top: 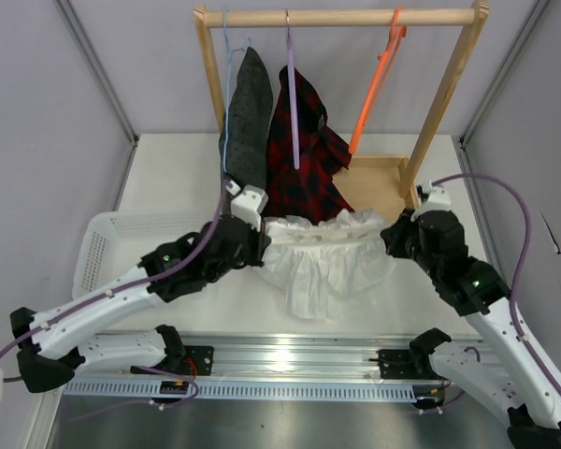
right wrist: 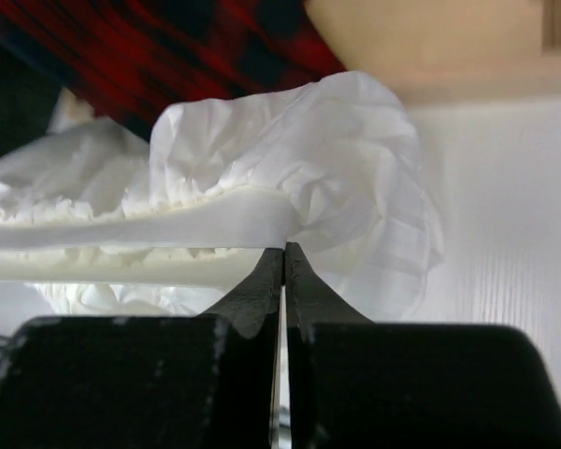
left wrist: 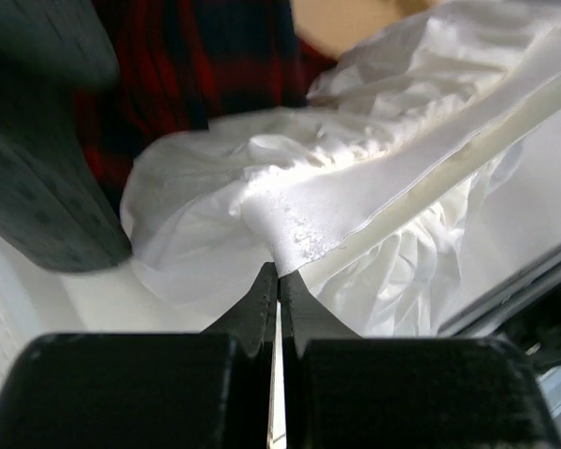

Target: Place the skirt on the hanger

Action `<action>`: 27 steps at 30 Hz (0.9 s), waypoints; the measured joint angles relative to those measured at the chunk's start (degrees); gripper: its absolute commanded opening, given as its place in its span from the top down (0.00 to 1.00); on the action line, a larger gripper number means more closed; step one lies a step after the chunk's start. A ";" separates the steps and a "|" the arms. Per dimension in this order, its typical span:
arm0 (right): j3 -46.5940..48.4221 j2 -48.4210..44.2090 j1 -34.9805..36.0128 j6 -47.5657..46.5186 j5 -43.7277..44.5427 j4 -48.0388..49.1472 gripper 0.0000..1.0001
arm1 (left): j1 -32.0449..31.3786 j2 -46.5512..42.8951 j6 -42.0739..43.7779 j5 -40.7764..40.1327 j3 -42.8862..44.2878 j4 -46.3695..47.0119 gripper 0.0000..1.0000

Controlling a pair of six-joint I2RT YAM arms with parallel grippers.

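Note:
The white skirt (top: 323, 257) hangs stretched between my two grippers above the table, its ruffled waistband taut and the tiers drooping down. My left gripper (top: 260, 241) is shut on the waistband's left end (left wrist: 299, 229); my right gripper (top: 389, 234) is shut on its right end (right wrist: 262, 224). The orange hanger (top: 374, 89) hangs empty by its hook on the wooden rail at the right, behind and above the skirt.
A wooden rack (top: 341, 17) stands at the back. A dark grey garment (top: 247, 117) on a light blue hanger and a red-black plaid shirt (top: 304, 150) on a purple hanger hang just behind the skirt. A white basket (top: 103, 238) sits at the left.

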 measured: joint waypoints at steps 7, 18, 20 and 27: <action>-20.37 -6.12 0.46 6.54 -5.64 2.36 1.00 | 0.00 3.72 -5.40 3.98 -14.60 4.61 1.00; -26.32 -5.25 9.88 10.73 -4.17 5.75 1.00 | -0.37 8.46 -6.45 8.98 -16.26 11.80 0.86; -26.29 -5.31 10.38 10.99 -2.80 5.68 1.00 | -0.44 8.46 -6.36 9.07 -15.98 11.32 0.84; -25.22 -6.47 10.10 12.90 1.55 5.33 1.00 | 0.26 8.07 -7.54 4.83 -15.69 7.61 0.99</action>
